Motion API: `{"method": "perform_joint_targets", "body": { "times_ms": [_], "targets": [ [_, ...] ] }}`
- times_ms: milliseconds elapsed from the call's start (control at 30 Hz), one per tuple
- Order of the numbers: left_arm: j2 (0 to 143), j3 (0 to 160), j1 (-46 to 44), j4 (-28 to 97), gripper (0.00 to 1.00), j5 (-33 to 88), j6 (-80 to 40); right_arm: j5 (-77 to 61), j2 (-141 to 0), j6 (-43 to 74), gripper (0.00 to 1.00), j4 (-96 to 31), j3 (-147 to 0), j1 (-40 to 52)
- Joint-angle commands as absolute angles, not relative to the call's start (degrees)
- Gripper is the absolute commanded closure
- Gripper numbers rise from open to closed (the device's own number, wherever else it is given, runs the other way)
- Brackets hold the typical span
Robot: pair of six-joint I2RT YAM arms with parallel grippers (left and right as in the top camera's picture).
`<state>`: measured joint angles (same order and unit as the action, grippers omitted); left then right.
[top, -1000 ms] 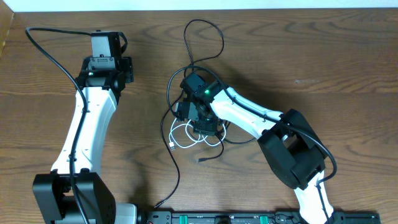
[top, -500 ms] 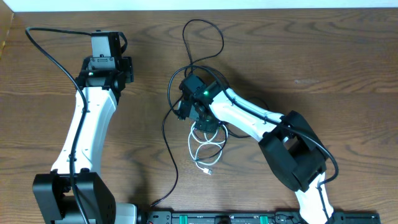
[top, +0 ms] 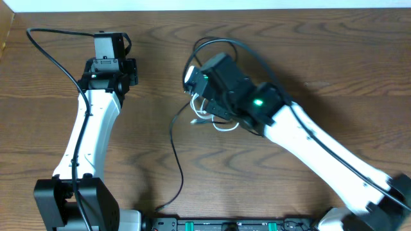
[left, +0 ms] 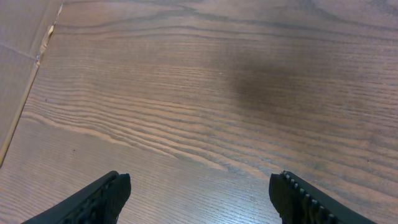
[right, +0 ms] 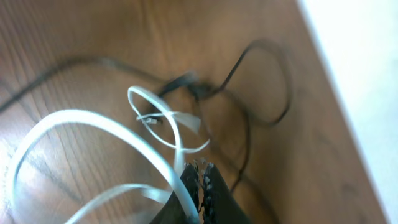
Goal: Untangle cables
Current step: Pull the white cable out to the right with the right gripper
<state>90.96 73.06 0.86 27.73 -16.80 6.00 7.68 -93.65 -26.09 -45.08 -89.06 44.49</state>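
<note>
My right gripper (right: 200, 173) is shut on the white cable (right: 93, 121) and holds it above the table. The cable's loops hang blurred below the fingers. From overhead, the raised right arm hides the fingers, and white cable (top: 221, 126) loops show beside it. A black cable (right: 273, 81) loops on the wood beyond, seen overhead as a black cable (top: 218, 42) curving behind the arm. A long black strand (top: 175, 154) runs towards the front edge. My left gripper (left: 199, 186) stands open over bare wood at the far left, away from the cables.
A black equipment bar (top: 244, 225) lies along the front edge. The table's back edge meets a white surface (top: 192, 5). A tan board (left: 18, 68) borders the table's left side. The left arm's own thick wire (top: 51, 51) arcs at the back left.
My right gripper has shut on the white cable and risen from the tangle, carrying the loops up and towards the back. The left arm has not moved.
</note>
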Motion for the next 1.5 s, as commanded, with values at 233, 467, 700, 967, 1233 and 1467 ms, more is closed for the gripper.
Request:
{"method": "perform_joint_targets", "body": {
  "times_ms": [233,467,700,967,1233,1467],
  "targets": [
    [90.24,73.34,0.95,28.01,0.23,-16.91,5.23,7.14,-91.42,-23.97,0.99,-45.69,-89.23,44.16],
    [90.24,73.34,0.95,28.01,0.23,-16.91,5.23,36.67,-90.7,-15.94,0.99,-41.19,-89.23,43.05],
    [90.24,73.34,0.95,28.01,0.23,-16.91,5.23,62.87,-85.08,-18.65,0.99,-24.88,-89.23,39.81],
    [90.24,73.34,0.95,28.03,0.23,-16.91,5.21,64.14,-72.95,-33.63,0.99,2.85,-89.23,38.94],
    [90.24,73.3,0.95,28.12,0.23,-16.91,5.21,64.55,-62.96,-40.73,0.99,8.8,-89.23,38.87],
    [90.24,73.3,0.95,28.58,0.23,-8.84,5.26,69.6,-59.99,-40.77,0.99,8.78,-89.23,35.0]
  ]
}}
